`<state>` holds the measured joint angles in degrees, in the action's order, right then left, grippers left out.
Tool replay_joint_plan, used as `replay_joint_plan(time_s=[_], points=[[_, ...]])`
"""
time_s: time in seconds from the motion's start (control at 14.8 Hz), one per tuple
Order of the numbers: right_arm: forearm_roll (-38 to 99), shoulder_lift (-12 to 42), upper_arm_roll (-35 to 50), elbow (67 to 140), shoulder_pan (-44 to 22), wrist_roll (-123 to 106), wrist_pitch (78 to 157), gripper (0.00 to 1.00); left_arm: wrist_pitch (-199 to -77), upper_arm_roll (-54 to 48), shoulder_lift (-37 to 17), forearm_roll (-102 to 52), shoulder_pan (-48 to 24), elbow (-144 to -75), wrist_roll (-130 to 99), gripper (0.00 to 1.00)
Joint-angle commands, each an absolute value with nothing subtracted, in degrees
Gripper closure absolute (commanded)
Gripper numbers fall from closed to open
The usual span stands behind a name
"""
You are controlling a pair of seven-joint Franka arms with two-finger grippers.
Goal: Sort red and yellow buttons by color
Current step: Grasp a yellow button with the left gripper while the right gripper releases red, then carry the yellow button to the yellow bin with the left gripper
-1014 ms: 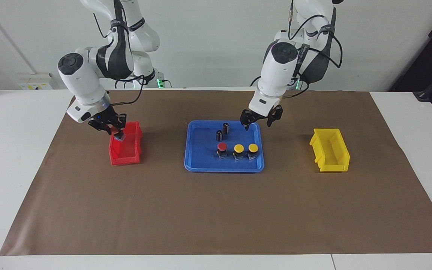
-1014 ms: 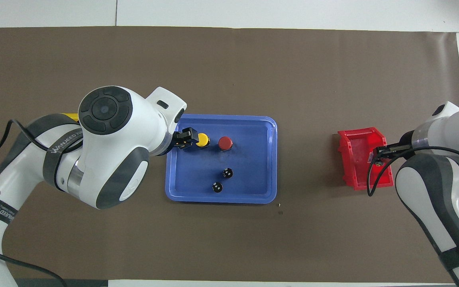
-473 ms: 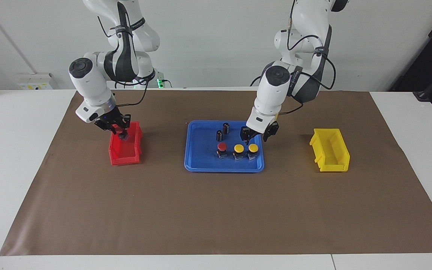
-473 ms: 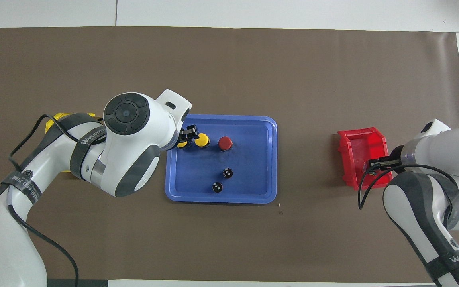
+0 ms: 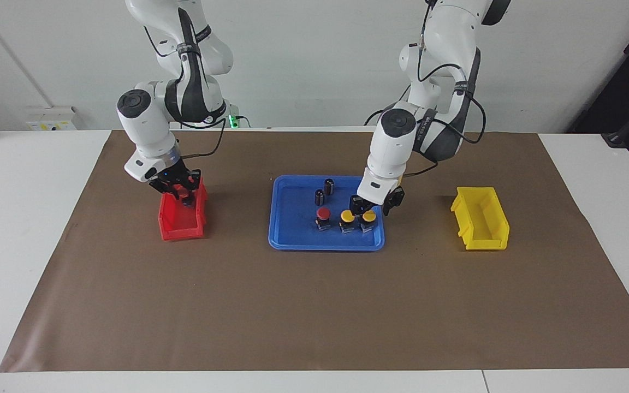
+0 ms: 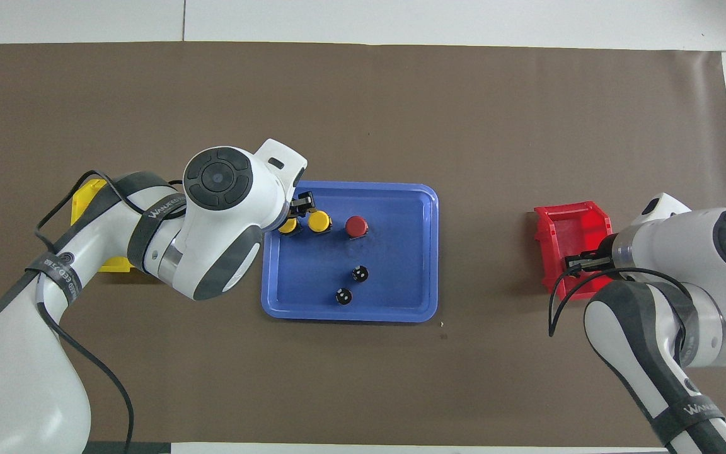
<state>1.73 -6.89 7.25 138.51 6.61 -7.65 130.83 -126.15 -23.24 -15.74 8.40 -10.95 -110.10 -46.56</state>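
On the blue tray (image 5: 292, 240) (image 6: 401, 302) stand a red button (image 5: 322, 213) (image 6: 356, 225) and two yellow buttons in a row. My left gripper (image 5: 372, 206) (image 6: 293, 217) is open, low over the yellow button (image 5: 369, 216) (image 6: 287, 226) nearest the left arm's end, one finger on each side of its cap. Beside it is the other yellow button (image 5: 347, 216) (image 6: 319, 221). My right gripper (image 5: 181, 194) (image 6: 574, 261) is shut on another red button, small and mostly hidden by the fingers. It hangs over the red bin (image 5: 181, 226) (image 6: 574, 217), at the end nearer the robots.
A yellow bin (image 5: 481, 218) (image 6: 86, 202) sits toward the left arm's end, partly under that arm in the overhead view. Two dark capless cylinders (image 5: 328, 186) (image 5: 319, 197) stand on the tray nearer the robots. Brown paper covers the table.
My left gripper came down from above the tray's edge onto the end yellow button and narrowed. My right gripper carried its red button over the red bin toward the robots.
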Motion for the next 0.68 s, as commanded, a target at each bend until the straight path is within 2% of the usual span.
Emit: replay_joint_plan(time_s=[0.0, 0.2, 0.27, 0.34, 0.41, 0.47, 0.61], points=[[3.0, -7.5, 7.6, 139.4, 7.3, -8.2, 131.8, 0.77, -125.9, -23.7, -16.6, 10.6, -11.0, -109.2, -48.5, 0.19], [3.0, -7.8, 7.5, 140.4, 7.6, -9.5, 132.2, 0.77, -124.6, -23.7, -16.5, 10.5, -11.6, -109.3, -48.7, 0.19], [3.0, -7.9, 7.5, 140.4, 7.6, -9.5, 132.1, 0.73, -124.2, -23.7, -16.5, 10.5, -11.6, -109.3, -48.7, 0.19], [3.0, -7.9, 7.5, 140.4, 7.6, -9.4, 132.1, 0.61, -123.9, -23.7, -16.4, 10.6, -11.9, -109.2, -48.9, 0.19], [3.0, -7.8, 7.5, 140.3, 7.6, -9.5, 132.0, 0.51, -123.7, -23.7, -16.4, 10.5, -12.1, -109.2, -49.1, 0.23], [3.0, -7.8, 7.5, 140.2, 7.6, -9.6, 132.0, 0.5, -123.5, -23.7, -16.3, 10.5, -12.1, -109.2, -49.1, 0.35], [2.9, -7.6, 7.4, 139.6, 7.7, -9.7, 131.4, 0.45, -123.7, -23.8, -16.4, 10.5, -12.0, -109.2, -49.7, 0.94]])
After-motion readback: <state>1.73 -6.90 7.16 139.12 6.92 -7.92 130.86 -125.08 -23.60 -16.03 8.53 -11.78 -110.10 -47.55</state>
